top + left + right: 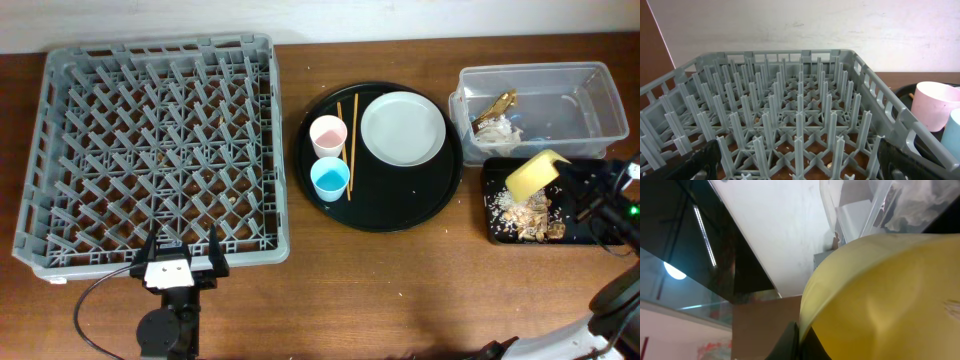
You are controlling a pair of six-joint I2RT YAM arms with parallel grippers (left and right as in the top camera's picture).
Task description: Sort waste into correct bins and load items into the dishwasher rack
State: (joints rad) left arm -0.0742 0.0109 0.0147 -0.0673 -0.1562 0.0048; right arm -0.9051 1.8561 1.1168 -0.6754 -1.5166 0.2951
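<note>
Smooth yellow bowl (535,172), tilted and clamped in the right gripper (572,182), hangs over the shallow black tray (492,232) of scraps (530,215). Left gripper (183,252) gapes empty at the pegged grey rack's (150,140) near edge. Round tray (400,200): pink cup (328,134), blue cup (330,178), one plate (402,128), two chopsticks (352,150). Clear tub (600,110): shiny wrapper (497,105), crumpled napkin (498,130).

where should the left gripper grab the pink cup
The pink cup stands upright, mouth open, so probably pinch its rim from straight above, one finger inside, on its left side: the chopsticks lie close on its right and the blue cup sits just nearer the robot.
</note>
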